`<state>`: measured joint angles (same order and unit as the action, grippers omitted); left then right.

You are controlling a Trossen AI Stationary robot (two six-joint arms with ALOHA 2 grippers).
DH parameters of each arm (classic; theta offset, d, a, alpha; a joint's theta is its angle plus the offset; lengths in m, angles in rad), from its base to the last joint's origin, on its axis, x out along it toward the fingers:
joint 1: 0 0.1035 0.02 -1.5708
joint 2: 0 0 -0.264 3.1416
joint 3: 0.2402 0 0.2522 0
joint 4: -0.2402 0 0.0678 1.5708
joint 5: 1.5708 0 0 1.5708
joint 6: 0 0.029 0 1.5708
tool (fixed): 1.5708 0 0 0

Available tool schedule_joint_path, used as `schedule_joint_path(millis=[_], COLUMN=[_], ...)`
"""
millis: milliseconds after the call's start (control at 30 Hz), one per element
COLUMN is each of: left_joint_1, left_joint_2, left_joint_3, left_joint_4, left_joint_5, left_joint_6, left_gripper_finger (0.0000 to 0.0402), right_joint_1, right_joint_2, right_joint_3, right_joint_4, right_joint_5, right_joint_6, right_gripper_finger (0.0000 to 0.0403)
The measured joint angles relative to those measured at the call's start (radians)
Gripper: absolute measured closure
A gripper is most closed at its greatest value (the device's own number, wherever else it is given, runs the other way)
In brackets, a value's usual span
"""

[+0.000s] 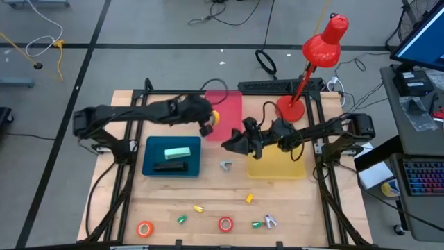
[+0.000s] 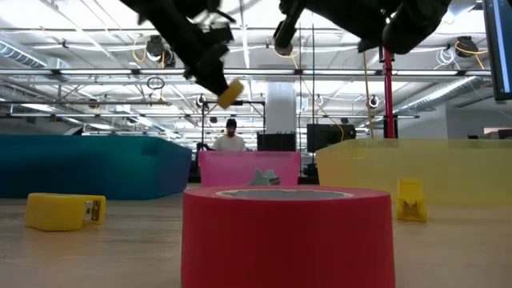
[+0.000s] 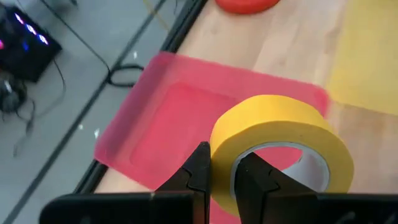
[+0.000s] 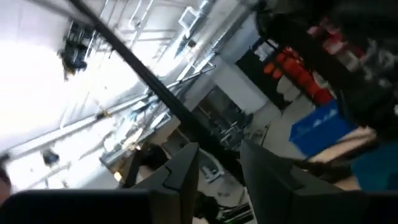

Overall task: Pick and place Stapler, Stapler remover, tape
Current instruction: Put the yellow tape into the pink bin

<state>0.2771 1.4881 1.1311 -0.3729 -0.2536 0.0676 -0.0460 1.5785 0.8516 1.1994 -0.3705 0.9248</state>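
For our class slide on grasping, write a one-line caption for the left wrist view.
Left gripper pinches the yellow ring-shaped tape roll above the shallow pink tray.

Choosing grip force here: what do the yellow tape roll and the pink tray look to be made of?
Yellow tape roll: looks like matte paper masking tape, with a dull, non-glossy band wound in layers. Pink tray: probably moulded plastic, smooth, one colour, with rounded raised edges; its finish looks satin, though I can't be sure.
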Motion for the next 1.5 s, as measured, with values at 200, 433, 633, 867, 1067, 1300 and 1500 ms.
schedule_joint_path(millis=[200, 433, 633, 867, 1067, 1300, 1500], left_joint_1=[0.074, 0.130, 0.190, 0.274, 0.287, 0.310, 0.324], left_joint_2=[0.187, 0.333, 0.443, 0.567, 0.655, 0.679, 0.685], left_joint_3=[0.180, 0.309, 0.413, 0.528, 0.592, 0.615, 0.615], left_joint_4=[-0.176, -0.251, -0.277, -0.359, -0.445, -0.433, -0.440], left_joint_5=[0.077, 0.146, 0.165, 0.151, 0.138, 0.106, 0.097], left_joint_6=[0.006, -0.010, -0.001, -0.026, -0.021, -0.015, -0.010], left_gripper_finger=[0.0362, 0.0362, 0.0362, 0.0362, 0.0362, 0.0362, 0.0340], right_joint_1=[-0.097, -0.200, -0.247, -0.265, -0.274, -0.281, -0.282], right_joint_2=[-0.135, -0.352, -0.480, -0.547, -0.550, -0.550, -0.550], right_joint_3=[0.000, 0.000, 0.000, 0.000, 0.000, 0.000, 0.000], right_joint_4=[-0.189, -0.664, -0.902, -0.984, -0.999, -1.003, -1.003], right_joint_5=[-0.062, -0.098, -0.020, -0.011, 0.009, 0.008, 0.033], right_joint_6=[-0.188, -0.440, -0.592, -0.684, -0.708, -0.710, -0.710], right_gripper_finger=[0.0309, 0.0329, 0.0345, 0.0355, 0.0356, 0.0356, 0.0356])
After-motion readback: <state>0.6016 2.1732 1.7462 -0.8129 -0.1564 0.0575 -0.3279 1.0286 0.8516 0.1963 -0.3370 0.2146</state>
